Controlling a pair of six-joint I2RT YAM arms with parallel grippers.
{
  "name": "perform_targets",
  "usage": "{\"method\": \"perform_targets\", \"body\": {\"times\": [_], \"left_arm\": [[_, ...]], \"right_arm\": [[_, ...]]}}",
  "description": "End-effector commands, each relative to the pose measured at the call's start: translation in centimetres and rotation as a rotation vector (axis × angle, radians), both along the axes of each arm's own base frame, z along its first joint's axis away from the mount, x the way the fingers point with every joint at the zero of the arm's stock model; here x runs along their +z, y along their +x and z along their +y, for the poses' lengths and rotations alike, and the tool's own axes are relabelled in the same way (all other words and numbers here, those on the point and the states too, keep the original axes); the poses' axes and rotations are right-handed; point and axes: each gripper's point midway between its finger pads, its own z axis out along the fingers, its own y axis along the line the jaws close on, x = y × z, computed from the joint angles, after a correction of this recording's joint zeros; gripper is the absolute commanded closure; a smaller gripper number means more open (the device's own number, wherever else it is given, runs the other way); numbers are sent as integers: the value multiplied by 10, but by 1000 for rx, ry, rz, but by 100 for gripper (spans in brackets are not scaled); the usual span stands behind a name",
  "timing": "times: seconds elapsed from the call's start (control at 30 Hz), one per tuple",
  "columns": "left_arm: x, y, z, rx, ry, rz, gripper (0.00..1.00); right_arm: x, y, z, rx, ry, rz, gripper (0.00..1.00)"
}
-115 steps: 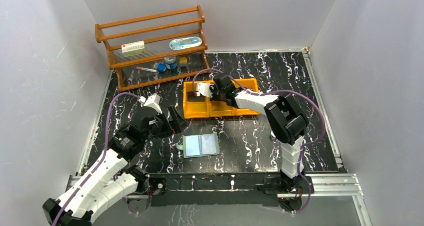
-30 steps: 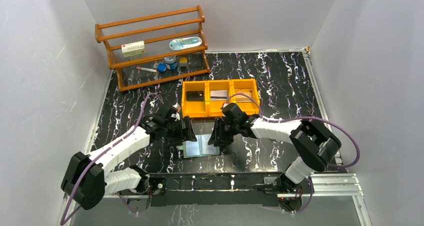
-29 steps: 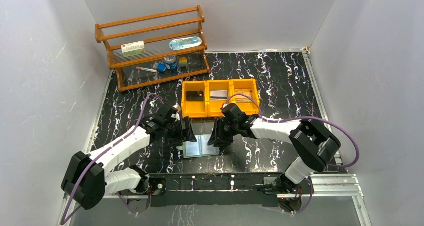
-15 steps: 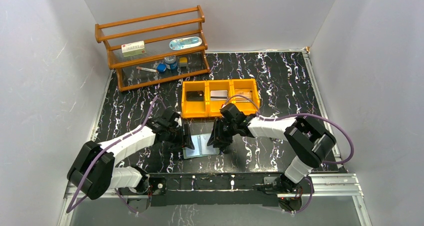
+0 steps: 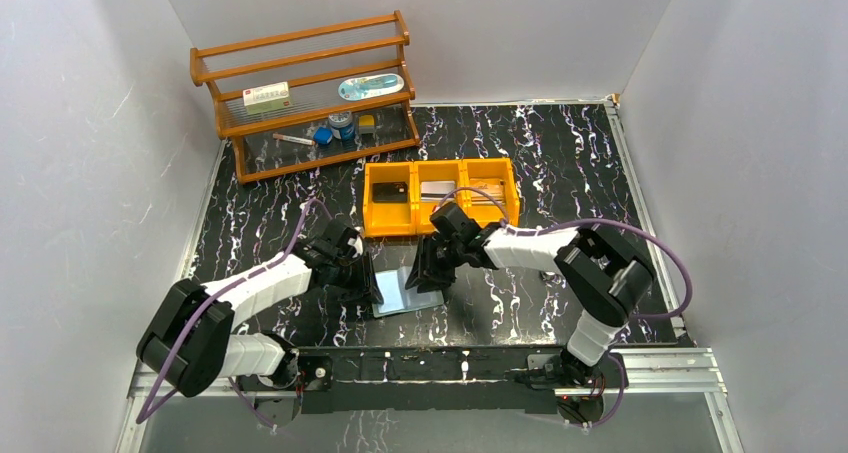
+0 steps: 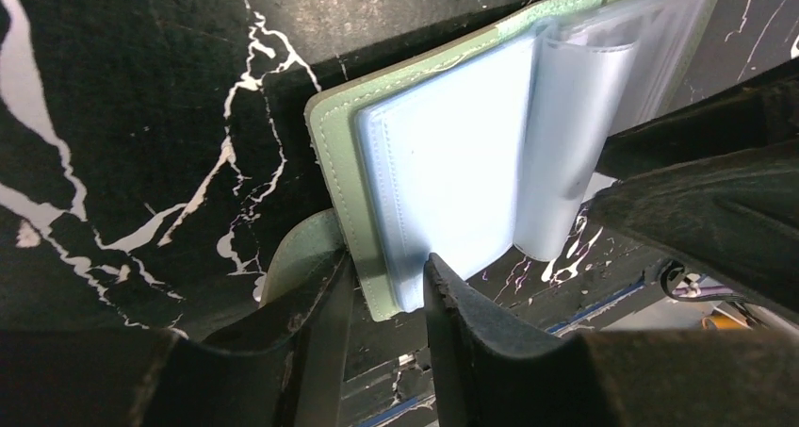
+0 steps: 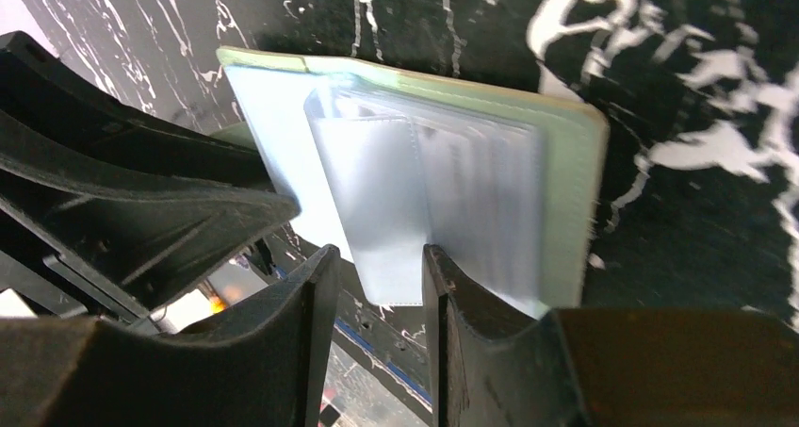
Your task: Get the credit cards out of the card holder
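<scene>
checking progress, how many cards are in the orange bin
3, one per compartment: dark card left, silvery card middle, tan card right. Stacked ones may be hidden.

Card holder [image 6: 443, 163] — open, sleeves lifted.

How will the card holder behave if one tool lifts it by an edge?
The card holder will probably flop open: its clear sleeves curl up loosely. It looks thin and light, so it may slide on the table when pushed. The glossy sleeves could slip from a pinch.
</scene>
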Motion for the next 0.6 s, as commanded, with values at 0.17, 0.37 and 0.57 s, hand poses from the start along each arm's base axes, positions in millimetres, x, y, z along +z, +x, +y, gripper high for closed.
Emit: {"method": "perform_targets", "body": {"times": [0.17,0.37,0.57], "left_arm": [[-1,-8,-7,-34,-41,25,70],[0,-6,-6,-15,-37,11,72],[6,-3,-6,0,-40,-10,74]], "right_arm": [[15,7,39,60,102,-14,54],[32,6,48,115,157,-48,53],[40,-7,72,195,270,-1,54]]}}
